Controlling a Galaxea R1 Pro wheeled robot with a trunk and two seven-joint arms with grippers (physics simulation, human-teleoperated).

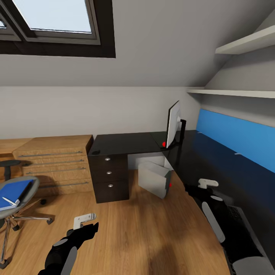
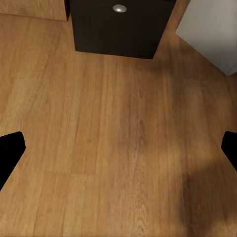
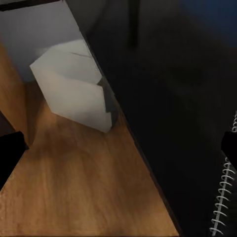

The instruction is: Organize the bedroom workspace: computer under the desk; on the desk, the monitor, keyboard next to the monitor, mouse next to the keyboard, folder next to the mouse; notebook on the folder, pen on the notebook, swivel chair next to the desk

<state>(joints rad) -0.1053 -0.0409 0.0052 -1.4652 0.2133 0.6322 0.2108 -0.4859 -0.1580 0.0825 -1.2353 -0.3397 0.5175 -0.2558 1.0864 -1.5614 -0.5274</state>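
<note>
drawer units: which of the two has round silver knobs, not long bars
The glossy black desk's dark drawers, right of the light oak dresser. The dresser's drawers carry long metal bar handles instead.

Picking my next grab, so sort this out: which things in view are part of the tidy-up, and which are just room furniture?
Job:
desk
monitor
computer, under the desk
folder, on the chair
mouse, on the desk's far end
notebook, spiral edge on the desk

Not the job:
dresser
wall shelves
skylight
</note>
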